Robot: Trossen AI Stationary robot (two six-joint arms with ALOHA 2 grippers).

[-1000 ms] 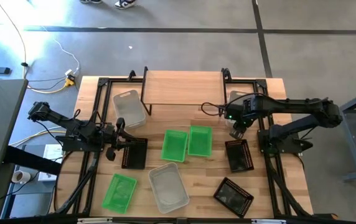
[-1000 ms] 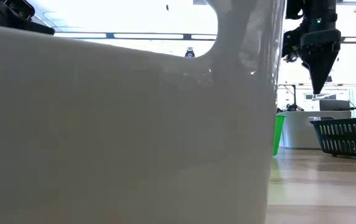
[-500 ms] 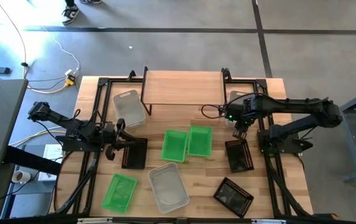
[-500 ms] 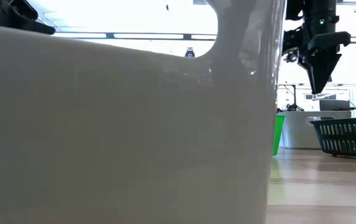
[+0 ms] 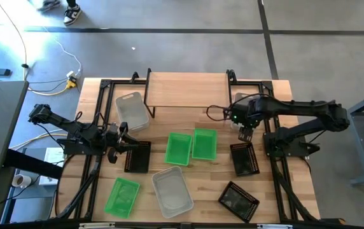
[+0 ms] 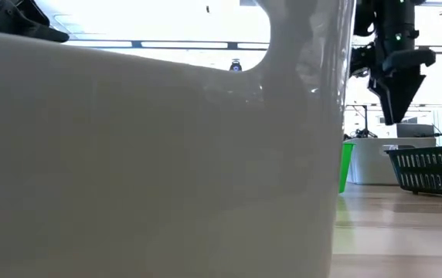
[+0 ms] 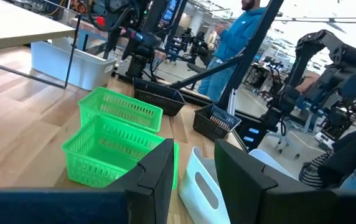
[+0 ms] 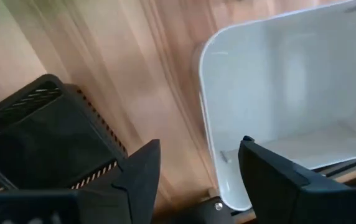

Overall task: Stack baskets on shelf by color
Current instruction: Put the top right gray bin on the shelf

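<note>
Baskets lie scattered on the bench [image 5: 277, 89]; none stands on the shelf [image 5: 187, 90] yet, so by the layout the task looks to be at its start.

Key relation: the right gripper [image 5: 245, 131] hangs with its jaws half open and nothing between them, directly above the gap between two baskets. On its shelf side, partly hidden under the arm, sits a clear basket [image 8: 284, 93], mouth up and empty. On its near side sits a black basket [image 5: 244, 158], also empty, its long axis running front to back. The right wrist view shows one finger over the bare wood between them and the other over the clear basket's rim. Judgement: the clear basket is the likelier target, and a small shift toward the shelf would set the jaws astride its wall.

Left gripper [image 5: 117, 140]: partly open, holding nothing, positioned just beside a second black basket [image 5: 137, 156]. The left arm is the nearer one to another clear basket [image 5: 132, 111] by the shelf's left legs.

Remaining containers, all empty:
- Two green baskets [image 5: 178, 149], [image 5: 204, 143], side by side, touching, at bench centre.
- A third green basket [image 5: 121, 196] at the front left.
- A large-looking clear basket [image 5: 172, 191] at the front centre, blocking most of the low view.
- A third black basket [image 5: 238, 200], turned at an angle, at the front right.
</note>
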